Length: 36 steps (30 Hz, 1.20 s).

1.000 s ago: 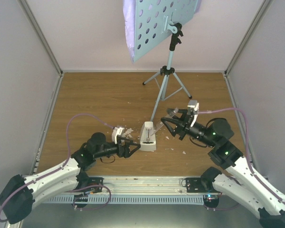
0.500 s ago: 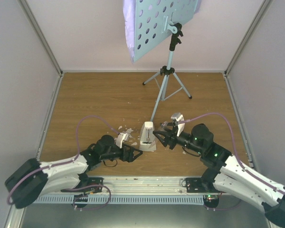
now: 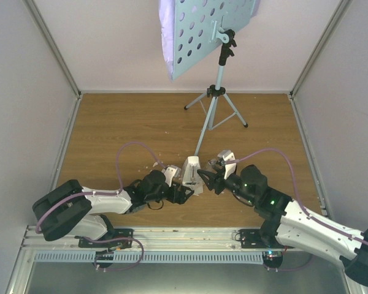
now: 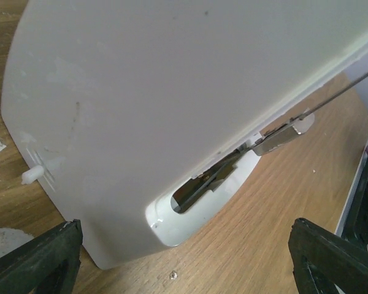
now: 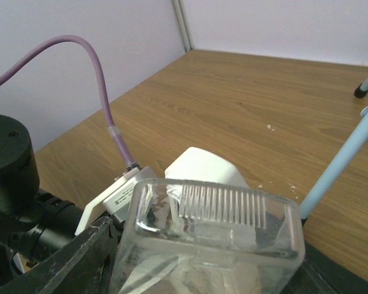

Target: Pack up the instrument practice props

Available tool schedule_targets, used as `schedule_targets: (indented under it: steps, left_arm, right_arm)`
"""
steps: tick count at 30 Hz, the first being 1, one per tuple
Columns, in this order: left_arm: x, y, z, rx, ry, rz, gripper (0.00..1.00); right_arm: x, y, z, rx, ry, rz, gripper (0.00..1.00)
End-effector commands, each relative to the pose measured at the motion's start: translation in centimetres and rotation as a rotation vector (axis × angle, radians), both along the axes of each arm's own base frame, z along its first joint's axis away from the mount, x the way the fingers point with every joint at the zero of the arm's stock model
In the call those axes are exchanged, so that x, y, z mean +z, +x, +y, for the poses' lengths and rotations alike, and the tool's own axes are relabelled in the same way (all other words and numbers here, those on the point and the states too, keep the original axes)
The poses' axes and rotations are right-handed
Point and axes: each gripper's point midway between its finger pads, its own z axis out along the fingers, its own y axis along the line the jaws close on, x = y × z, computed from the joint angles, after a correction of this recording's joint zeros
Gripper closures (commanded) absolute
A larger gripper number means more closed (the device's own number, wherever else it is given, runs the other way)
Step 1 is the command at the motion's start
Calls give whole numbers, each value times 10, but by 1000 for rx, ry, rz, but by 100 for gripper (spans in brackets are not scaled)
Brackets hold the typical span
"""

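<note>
Near the table's (image 3: 122, 135) front edge, the left gripper (image 3: 185, 191) gapes wide, astride the white metronome (image 3: 191, 173), probably to steady it. The right gripper (image 3: 203, 177) clamps a clear cover (image 5: 214, 239) just beside it, seemingly for capping.

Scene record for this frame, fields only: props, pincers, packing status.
metronome: on table, front centre, pendulum exposed
left pincer: open, metronome base between its fingers
right pincer: shut on clear cover, beside metronome
stand: standing at the back
pages: on stand's desk
packed: nothing yet
</note>
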Motion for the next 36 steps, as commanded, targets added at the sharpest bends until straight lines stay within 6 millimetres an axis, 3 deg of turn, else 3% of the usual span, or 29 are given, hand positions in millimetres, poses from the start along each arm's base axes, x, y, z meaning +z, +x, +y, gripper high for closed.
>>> schedule_targets:
  steps: [1,9,12,16,21,24,29,36]
  left_arm:
    - [18,7,-7,7,-38,-94,8]
    - [35,-4,-58,-118,-107,-132,8]
    - [45,2,-63,-97,-141,-150,8]
    - [43,4,-51,-65,-125,-139,7]
    - [37,2,-17,-2,-91,-109,6]
    - [56,7,1,56,-108,-138,5]
    - [98,20,21,114,-168,-196,2]
    - [113,26,26,101,-208,-186,2]
  right_arm:
    - [6,4,-1,-24,3,-51,50]
    - [-3,7,-8,-64,-8,-49,49]
    - [-11,8,-14,-86,-26,-45,49]
    - [-20,7,-18,-98,-43,-43,49]
    - [-29,6,-19,-79,-92,-87,49]
    - [-29,10,-26,-110,-136,-133,49]
    - [-20,15,-21,-104,-140,-211,49]
    - [-24,22,-13,-91,-201,-269,46]
